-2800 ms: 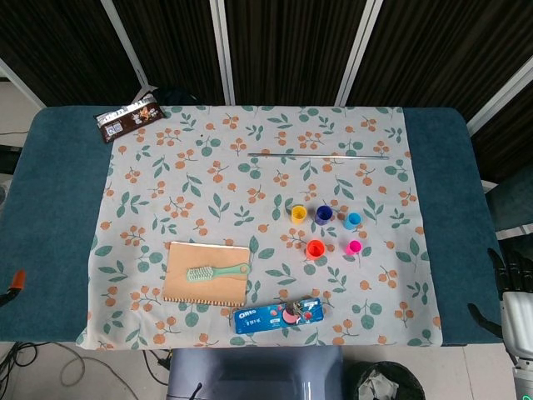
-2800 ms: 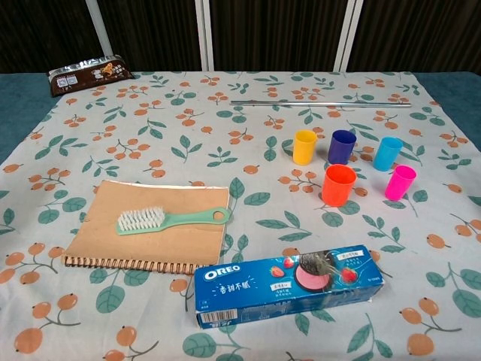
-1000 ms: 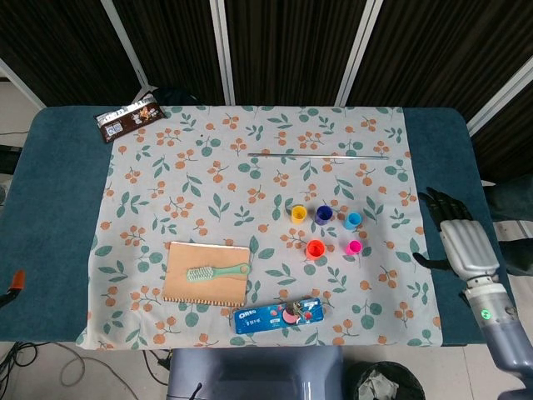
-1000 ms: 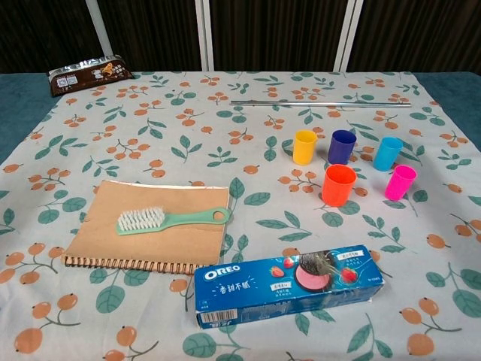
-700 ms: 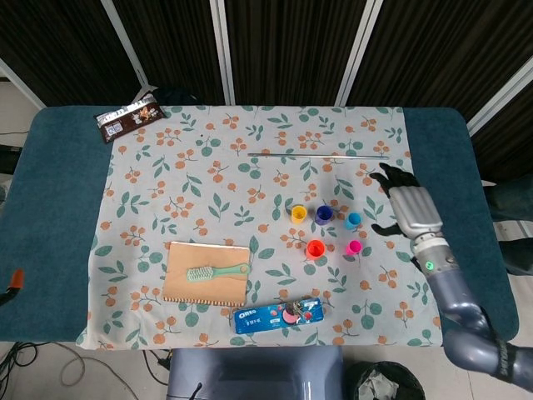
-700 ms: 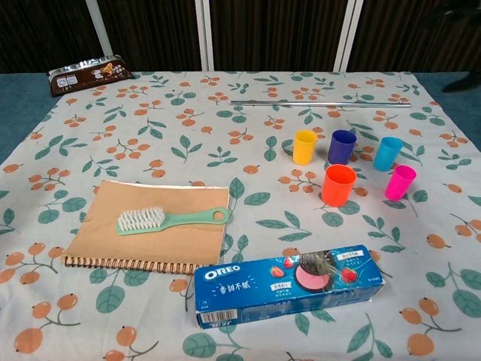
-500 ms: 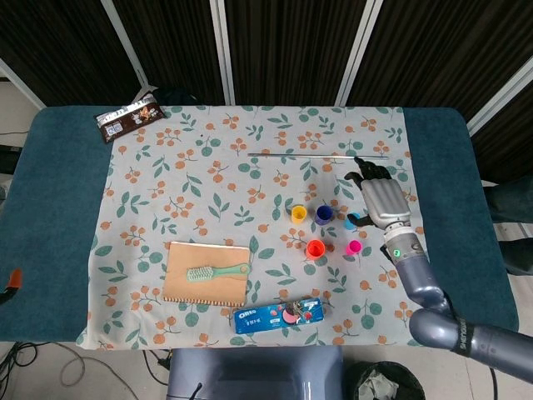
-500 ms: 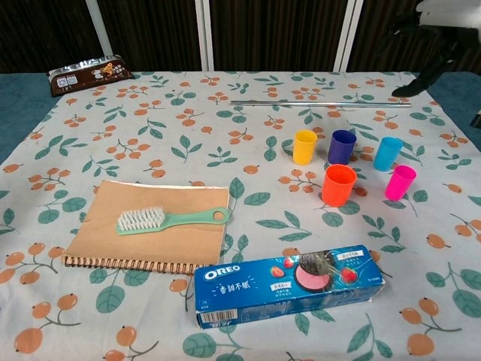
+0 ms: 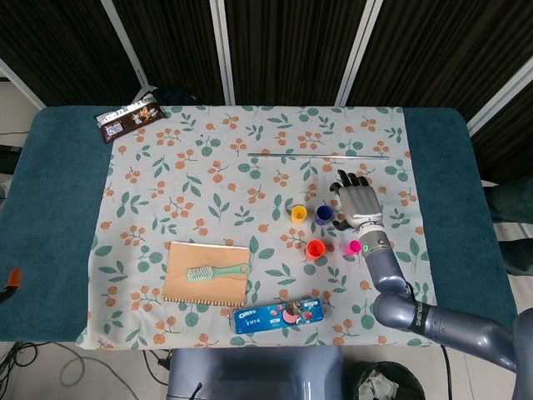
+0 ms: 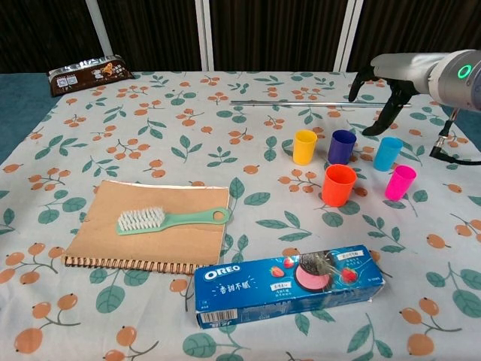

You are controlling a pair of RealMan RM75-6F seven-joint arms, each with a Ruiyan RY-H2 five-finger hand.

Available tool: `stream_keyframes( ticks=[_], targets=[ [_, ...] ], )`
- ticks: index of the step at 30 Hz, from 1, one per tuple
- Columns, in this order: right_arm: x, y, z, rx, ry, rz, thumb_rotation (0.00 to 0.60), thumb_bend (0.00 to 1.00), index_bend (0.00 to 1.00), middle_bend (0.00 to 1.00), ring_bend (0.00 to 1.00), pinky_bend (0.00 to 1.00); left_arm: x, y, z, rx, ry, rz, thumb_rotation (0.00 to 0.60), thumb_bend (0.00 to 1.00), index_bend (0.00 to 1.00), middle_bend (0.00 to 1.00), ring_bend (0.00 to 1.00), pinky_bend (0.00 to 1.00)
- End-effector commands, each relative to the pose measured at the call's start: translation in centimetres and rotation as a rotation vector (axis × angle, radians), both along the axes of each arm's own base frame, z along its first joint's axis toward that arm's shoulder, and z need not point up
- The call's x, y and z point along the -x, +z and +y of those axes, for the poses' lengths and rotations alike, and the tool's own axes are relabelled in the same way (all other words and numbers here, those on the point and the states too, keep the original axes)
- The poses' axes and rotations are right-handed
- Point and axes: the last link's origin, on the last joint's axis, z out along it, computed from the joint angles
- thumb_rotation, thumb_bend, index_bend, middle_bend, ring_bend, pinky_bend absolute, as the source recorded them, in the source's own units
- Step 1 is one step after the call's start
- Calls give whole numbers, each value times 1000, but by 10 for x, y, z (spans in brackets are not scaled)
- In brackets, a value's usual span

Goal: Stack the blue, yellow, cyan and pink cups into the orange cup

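Your right hand (image 10: pixel 391 79) hovers above the small cyan plastic cup (image 10: pixel 388 153), fingers spread, holding nothing; the cup stands beside the dark blue plastic cup (image 10: pixel 341 147), behind the pink plastic cup (image 10: pixel 338 185); it looks light and slippery, so pinch its sides gently.

Cups packed tight: yellow (image 10: pixel 304 147), blue (image 10: pixel 341 147), cyan (image 10: pixel 388 153) in back row, orange (image 10: pixel 338 185) and pink (image 10: pixel 400 182) in front, narrow gaps between. Right hand (image 10: pixel 385 84) sits above cyan, fingers spread, nothing held. Rod (image 10: pixel 321 103) lies across the surface behind the cups. Oreo box (image 10: pixel 289 284) blocks the near side. Notebook (image 10: pixel 147 235) with brush (image 10: pixel 171 219) is well left. Open cloth right of pink.
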Motion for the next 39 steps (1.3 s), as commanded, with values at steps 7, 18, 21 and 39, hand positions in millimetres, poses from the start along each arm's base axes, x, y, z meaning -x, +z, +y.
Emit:
stream_keyframes(
  ticks=[7, 18, 21, 39],
  targets=[
    [-4, -18, -3, -24, -10, 15, 600, 320, 259, 0, 75, 118, 0, 0, 0, 1, 7, -1, 600, 331, 128, 25, 0, 10],
    [1, -29, -6, -25, -24, 17, 600, 324, 278, 0, 75, 118, 1, 0, 1, 0, 12, 1, 600, 331, 128, 26, 0, 12],
    [1, -32, -7, -21, -22, 11, 600, 336, 299, 0, 74, 118, 1, 0, 1, 0, 13, 2, 600, 331, 128, 29, 0, 15],
    [3, -42, -10, -18, -10, 8, 600, 394, 377, 0, 77, 122, 1, 1, 1, -2, 12, 4, 600, 331, 130, 30, 0, 16]
  ],
)
